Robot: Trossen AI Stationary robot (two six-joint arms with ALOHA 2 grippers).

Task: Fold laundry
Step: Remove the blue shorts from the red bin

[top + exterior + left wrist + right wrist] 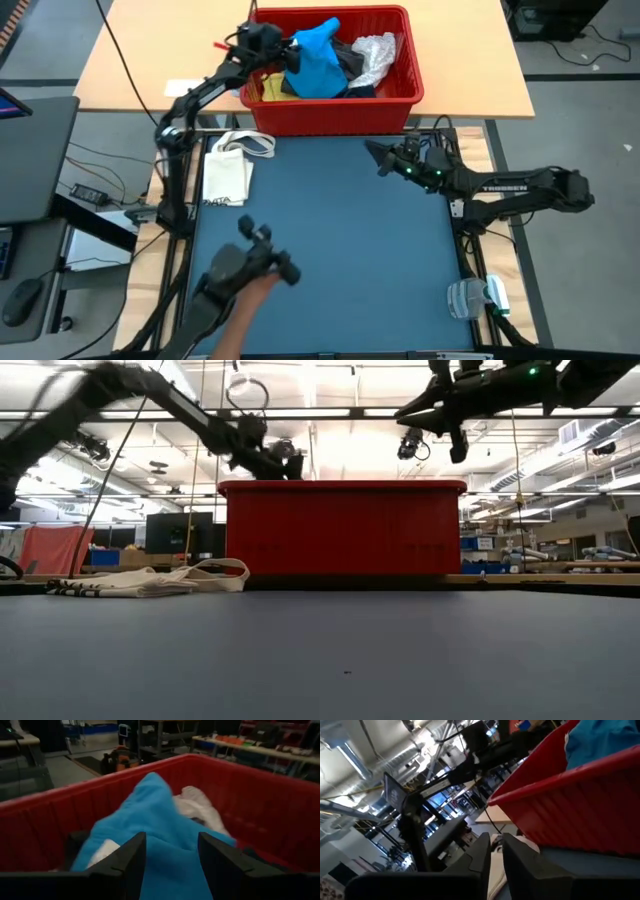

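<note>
Poised with the left tool [262, 42] at the left rim of the red basket [330, 115], reaching in over the wall. Fingers [131, 857] parted to a middling width, with nothing pinched between them. Aimed straight at the bright blue garment [165, 820], heaped highest in the pile and so the easiest piece to take first. Probably lined up that way to close on the raised fold without digging into what lies under it.

Packed round the blue piece inside the basket: a white lacy garment [375, 50] toward the right wall, a dark garment [350, 62] just beside it, a strip of yellow cloth [270, 88] against the left wall. All laundry in the basket; none spread out, so no folding begun.

Waiting with the right tool [378, 158] above the worktop [340, 250], near the basket's front wall. Narrow, fingers [517, 857] almost together, carrying nothing. Likely parked there to catch a garment's free edge once one is lifted out.

Beyond, lying flat on the worktop's left side, a cream tote bag [228, 170]. At the near right corner, well apart from both tools, a clear plastic item with green trim [478, 297]. Broad middle of the blue surface bare, presumably as folding space.
</note>
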